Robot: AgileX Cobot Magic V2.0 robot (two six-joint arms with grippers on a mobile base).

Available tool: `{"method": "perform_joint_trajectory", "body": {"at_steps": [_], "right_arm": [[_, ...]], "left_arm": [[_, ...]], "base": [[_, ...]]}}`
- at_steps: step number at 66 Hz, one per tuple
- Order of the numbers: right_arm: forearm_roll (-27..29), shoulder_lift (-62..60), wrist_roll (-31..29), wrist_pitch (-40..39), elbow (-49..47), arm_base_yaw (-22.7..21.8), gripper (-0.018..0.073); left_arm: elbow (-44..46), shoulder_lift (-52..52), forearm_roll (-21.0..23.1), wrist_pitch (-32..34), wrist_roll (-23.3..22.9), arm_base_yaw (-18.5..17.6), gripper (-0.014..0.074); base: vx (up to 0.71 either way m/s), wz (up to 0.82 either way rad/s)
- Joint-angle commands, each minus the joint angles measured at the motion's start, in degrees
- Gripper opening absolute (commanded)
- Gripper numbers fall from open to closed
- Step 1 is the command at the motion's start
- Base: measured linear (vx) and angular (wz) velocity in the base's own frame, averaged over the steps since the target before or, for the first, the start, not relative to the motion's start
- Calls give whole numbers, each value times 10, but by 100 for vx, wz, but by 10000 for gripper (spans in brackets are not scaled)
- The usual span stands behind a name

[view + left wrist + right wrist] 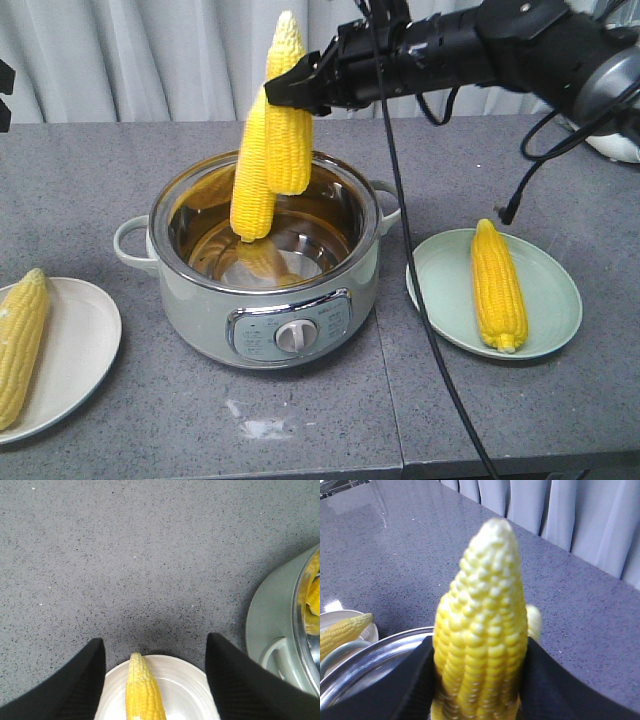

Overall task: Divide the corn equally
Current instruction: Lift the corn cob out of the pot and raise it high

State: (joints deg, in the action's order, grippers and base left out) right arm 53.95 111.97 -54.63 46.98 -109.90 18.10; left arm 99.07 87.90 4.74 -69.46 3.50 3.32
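**Grey speckled bench (100, 190), pale curtain (130, 60) behind, pot (200, 300) at centre**

The right end effector (298, 95) is clamped on the taller cob (288, 120), which stands upright with its pointed tip up. A second cob (253, 185) hangs lower, pressed against it. Whether the fingers pinch that one too cannot be told. Its blunt end dips inside the rim of the pale green electric pot. Yellow shows on the steel inside, and it is unclear whether that is corn or reflection.

The left end effector (155, 640) hangs with its fingers spread wide over the white plate (85, 340), left of the pot near the bench's front edge. This plate carries a third cob (20, 345). The green plate (550, 300), right of the pot, carries a fourth cob (498, 285).

A black cable (400, 200) drops from the right arm, passing just beside the pot's right handle and the green plate's left rim. Bare bench runs behind the pot to the curtain and in front of it to the front edge. The gaps between pot and plates are narrow.
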Motion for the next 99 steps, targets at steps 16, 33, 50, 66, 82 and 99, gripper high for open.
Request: {"method": "perform_joint_trajectory", "body": {"at_steps": [16,33,50,66,82,99], "right_arm": [[-115,-116,113,-19,-17,-22,187],[-296,-162,290,0,-17,-73,187],[-517,-197,422,46,-17,-89,187],[-670,-219,541,120,-17,-89,187],[-670,-224,555,168,-17,-89,187],[-672,-224,555,183,-17,-88,187]], "left_arm": [[15,-20,9,26,-1,1,430],[15,-20,9,26,-1,1,430],[15,-20,9,26,-1,1,430],[15,-20,9,26,-1,1,430],[15,-20,9,26,-1,1,430],[15,-20,9,26,-1,1,430]], "base": [[0,0],[0,0],[0,0],[0,0],[0,0],[0,0]]}}
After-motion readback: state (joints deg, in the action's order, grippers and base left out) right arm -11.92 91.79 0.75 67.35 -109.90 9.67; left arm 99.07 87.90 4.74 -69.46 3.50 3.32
